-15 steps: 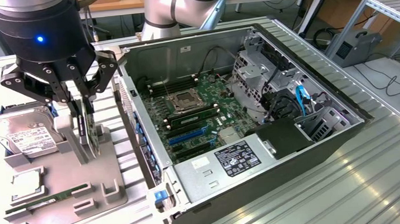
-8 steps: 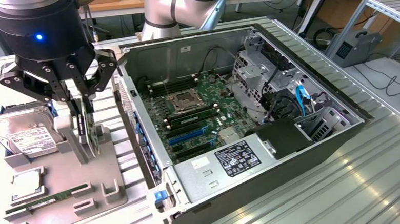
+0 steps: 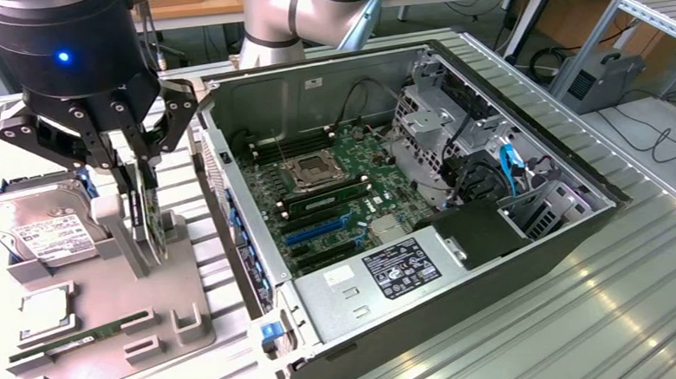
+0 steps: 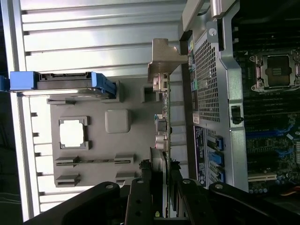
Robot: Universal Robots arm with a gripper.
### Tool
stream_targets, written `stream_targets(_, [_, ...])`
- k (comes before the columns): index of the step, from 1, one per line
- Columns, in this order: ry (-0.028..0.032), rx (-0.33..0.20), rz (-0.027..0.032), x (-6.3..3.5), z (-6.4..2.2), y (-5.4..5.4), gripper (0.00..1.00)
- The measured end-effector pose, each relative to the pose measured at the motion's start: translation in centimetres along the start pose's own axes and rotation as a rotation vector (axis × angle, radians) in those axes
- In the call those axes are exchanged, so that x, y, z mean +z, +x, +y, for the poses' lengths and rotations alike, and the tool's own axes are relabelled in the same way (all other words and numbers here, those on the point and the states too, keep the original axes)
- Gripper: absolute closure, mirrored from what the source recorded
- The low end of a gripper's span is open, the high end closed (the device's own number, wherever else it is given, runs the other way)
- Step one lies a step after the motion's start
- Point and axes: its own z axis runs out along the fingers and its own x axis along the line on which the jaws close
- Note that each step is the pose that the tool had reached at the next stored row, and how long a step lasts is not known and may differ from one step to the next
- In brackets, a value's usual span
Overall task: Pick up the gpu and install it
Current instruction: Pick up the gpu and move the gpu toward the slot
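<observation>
The gpu (image 3: 142, 208) is a thin dark card standing on edge over the grey fixture (image 3: 111, 288) at the exterior view's left. My gripper (image 3: 132, 164) reaches down from above, with a finger on each flat side of the card's upper edge. In the wrist view the gpu (image 4: 164, 136) shows edge-on, and its silver bracket (image 4: 161, 61) is at the far end. My gripper (image 4: 164, 183) is shut on the gpu, its black fingers (image 4: 140, 190) pressed to both faces. Whether the card's lower edge still rests in the fixture's slot is hidden.
On the fixture lie a hard drive (image 3: 39, 227), a processor chip (image 3: 43, 309) and a green memory stick (image 3: 79, 335). The open computer case (image 3: 527, 249) lies to the exterior view's right, its motherboard (image 3: 327, 190) and blue slots (image 3: 317, 230) exposed. Ribbed metal table (image 3: 554, 334) surrounds them.
</observation>
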Motion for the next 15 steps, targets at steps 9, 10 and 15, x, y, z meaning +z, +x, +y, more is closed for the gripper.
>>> stream_targets(9, [0.0000, 0.000, 0.0000, -0.38, 0.02, -0.01, 0.74])
stream_targets(10, [0.0001, 0.000, 0.0001, -0.45, 0.02, -0.01, 0.74])
stream_targets(15, [0.0000, 0.000, 0.0000, -0.66, 0.03, -0.02, 0.74])
